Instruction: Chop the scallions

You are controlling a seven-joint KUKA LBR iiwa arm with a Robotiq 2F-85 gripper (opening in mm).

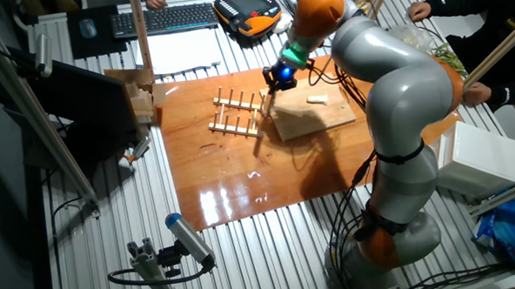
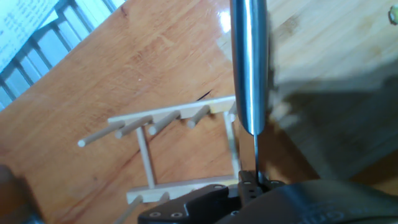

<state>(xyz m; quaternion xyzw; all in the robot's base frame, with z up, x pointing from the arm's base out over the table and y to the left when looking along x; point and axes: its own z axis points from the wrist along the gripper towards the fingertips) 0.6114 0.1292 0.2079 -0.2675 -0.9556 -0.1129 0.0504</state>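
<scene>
One short pale scallion piece [image 1: 317, 100] lies on the far part of the pale wooden board [image 1: 315, 119], which sits on the orange-brown tabletop [image 1: 221, 178]. My gripper [image 1: 274, 82] hangs over the board's left edge, beside the wooden peg rack [image 1: 237, 113]. It is shut on a steel knife [image 2: 249, 62] that points down past the rack's right end. In the hand view the knife runs from my gripper [image 2: 256, 180] up between the rack [image 2: 155, 124] and the board [image 2: 336, 56]. A tiny greenish bit [image 2: 392, 15] shows at the top right corner.
A bunch of long green-leaved stalks [image 1: 444, 57] lies at the back right near people's hands. A keyboard [image 1: 163, 18] and teach pendant [image 1: 246, 9] sit behind the table. A wooden block [image 1: 142, 96] stands left and a white box [image 1: 483, 159] right.
</scene>
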